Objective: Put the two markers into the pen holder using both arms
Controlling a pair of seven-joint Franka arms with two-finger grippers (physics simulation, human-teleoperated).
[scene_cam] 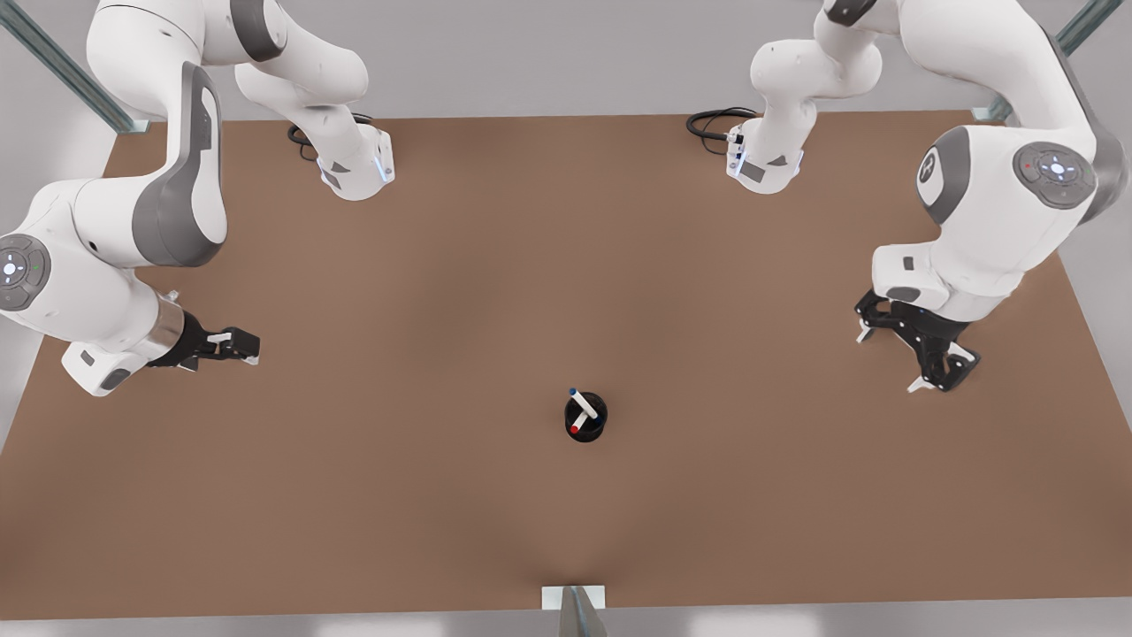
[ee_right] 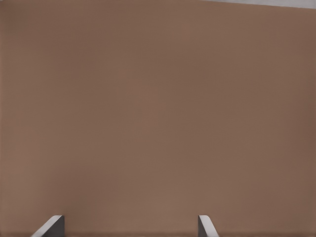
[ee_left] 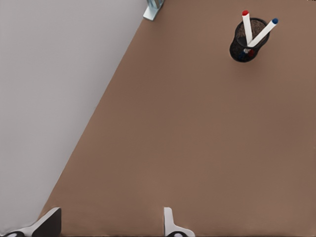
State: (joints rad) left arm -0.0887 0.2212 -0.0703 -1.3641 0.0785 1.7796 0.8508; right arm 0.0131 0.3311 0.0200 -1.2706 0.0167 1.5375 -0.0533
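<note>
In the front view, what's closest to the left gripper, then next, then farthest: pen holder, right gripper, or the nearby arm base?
1. Arm base, front view's upper right.
2. Pen holder, table's middle.
3. Right gripper, front view's left, open jaws.

I see a plain brown worktop with a matte, even surface, lit softly with no hard shadows. Pale grey floor surrounds it past every edge. Grey-green metal struts run diagonally off its far corners, and a small metal bracket sits at the middle of its near edge. Black cables coil by the far edge.
</note>
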